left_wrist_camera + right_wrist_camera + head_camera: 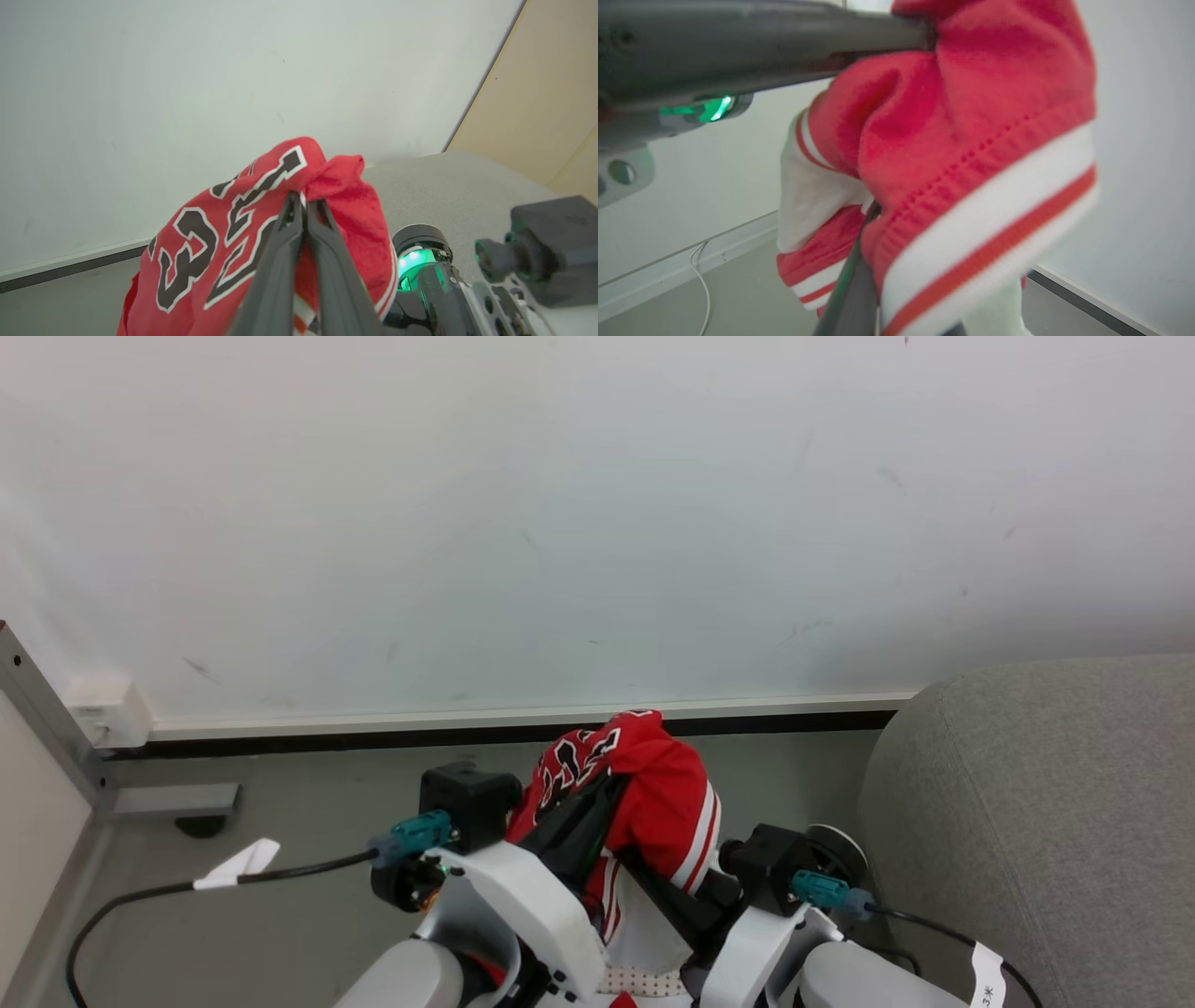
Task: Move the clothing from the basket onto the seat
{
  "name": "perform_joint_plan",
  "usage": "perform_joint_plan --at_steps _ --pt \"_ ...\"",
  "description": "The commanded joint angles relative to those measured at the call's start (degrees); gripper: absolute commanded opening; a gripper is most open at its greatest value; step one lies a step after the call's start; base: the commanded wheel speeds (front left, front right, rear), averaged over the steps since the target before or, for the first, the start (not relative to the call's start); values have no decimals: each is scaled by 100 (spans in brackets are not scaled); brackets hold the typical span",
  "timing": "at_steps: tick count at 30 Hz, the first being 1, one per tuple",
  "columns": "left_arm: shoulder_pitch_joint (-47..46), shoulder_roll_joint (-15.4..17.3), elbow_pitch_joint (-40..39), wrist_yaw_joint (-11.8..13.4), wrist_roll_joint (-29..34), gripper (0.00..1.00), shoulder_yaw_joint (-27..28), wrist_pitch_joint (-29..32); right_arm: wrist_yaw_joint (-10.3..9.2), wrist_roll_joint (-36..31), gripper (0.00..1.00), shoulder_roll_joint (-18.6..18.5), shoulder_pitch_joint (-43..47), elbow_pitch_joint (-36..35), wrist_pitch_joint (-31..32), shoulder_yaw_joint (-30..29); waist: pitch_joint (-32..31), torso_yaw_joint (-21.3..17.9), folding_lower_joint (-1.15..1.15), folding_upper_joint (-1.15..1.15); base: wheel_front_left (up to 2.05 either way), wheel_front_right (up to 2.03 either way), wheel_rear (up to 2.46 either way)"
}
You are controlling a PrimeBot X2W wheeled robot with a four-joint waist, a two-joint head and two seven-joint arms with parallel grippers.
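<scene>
The clothing (658, 784) is a bright red garment with black-and-white lettering and white stripe trim, lifted in a bunch above the floor. My left gripper (609, 786) is shut on the top fold of the clothing (261, 186); its tips (303, 199) are pinched together in the left wrist view. From lower right, my right gripper (644, 868) reaches up under the striped hem. One finger (854, 280) shows, and the cloth (971, 140) covers the other. A bit of the perforated basket (644, 982) peeks out between my forearms. The grey seat (1046, 821) stands to the right.
A white wall (597, 504) with a skirting board (523, 719) is close ahead. A metal frame leg (159, 798) stands at the left, and a black cable (280, 873) with a white tag trails over the grey floor (308, 784).
</scene>
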Motion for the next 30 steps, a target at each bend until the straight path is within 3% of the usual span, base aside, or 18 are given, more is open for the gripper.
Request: perform_joint_plan --at_steps 1,8,9,11,12,13,30 --pt "-13 30 23 30 -7 0 15 -37 -14 78 0 -61 -9 -65 -44 -39 -3 -9 0 0 0 0 0" --pt "58 87 53 93 28 0 59 -123 -14 27 0 -261 98 -306 -46 -215 -2 -79 0 0 0 0 0" --pt "59 93 64 112 56 14 64 -155 -14 12 0 -293 110 -322 -46 -245 1 -87 0 0 0 0 0" --pt "62 100 81 134 92 54 67 -187 -14 -1 0 -336 137 -353 -46 -303 8 -102 0 0 0 0 0" --pt "69 104 92 147 90 90 65 -205 -14 -10 0 -355 145 -376 -45 -336 9 -109 0 0 0 0 0" --pt "79 108 102 152 92 100 59 -212 -14 -18 0 -369 152 -400 -45 -356 10 -115 0 0 0 0 0" --pt "157 213 170 88 123 100 -93 -237 -14 -265 0 -894 228 -766 -40 -1305 27 -201 0 0 0 0 0"
